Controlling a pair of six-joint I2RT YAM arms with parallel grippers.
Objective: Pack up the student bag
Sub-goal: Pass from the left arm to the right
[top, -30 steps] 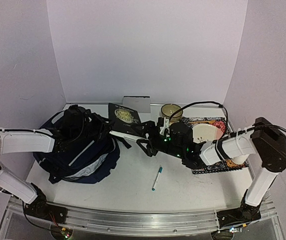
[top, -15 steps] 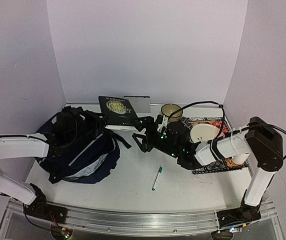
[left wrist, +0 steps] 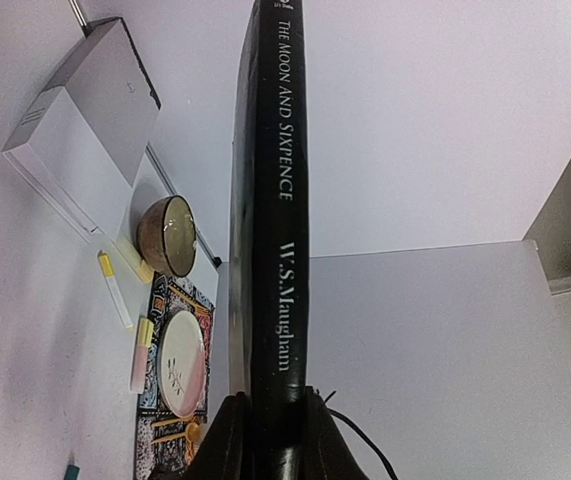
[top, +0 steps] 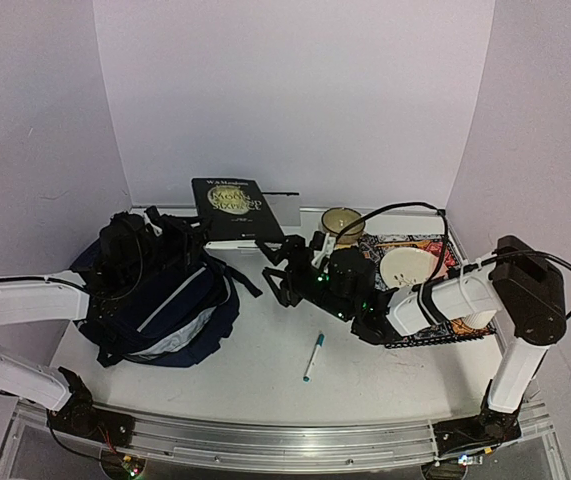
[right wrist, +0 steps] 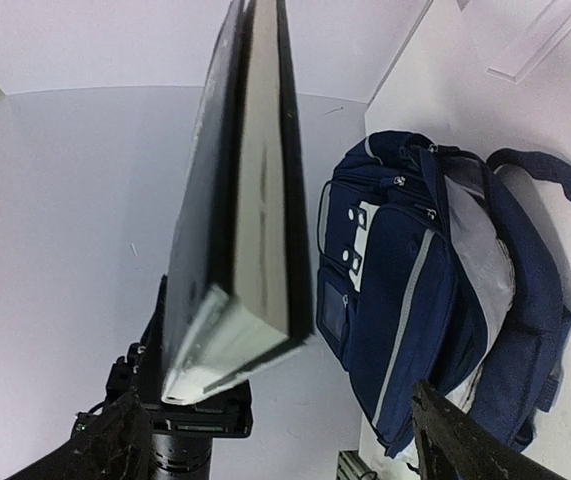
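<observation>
Gripping book (left wrist: 270,200) upright in left tool (left wrist: 270,430), raised just past student bag (top: 165,305) at counter's left. Keeping right tool (top: 287,272) wide open, empty. Probably nothing packed yet; can't see inside. To go: book, pen (top: 312,357).

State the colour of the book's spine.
Black book, white lettering; left wrist view shows it best.
</observation>
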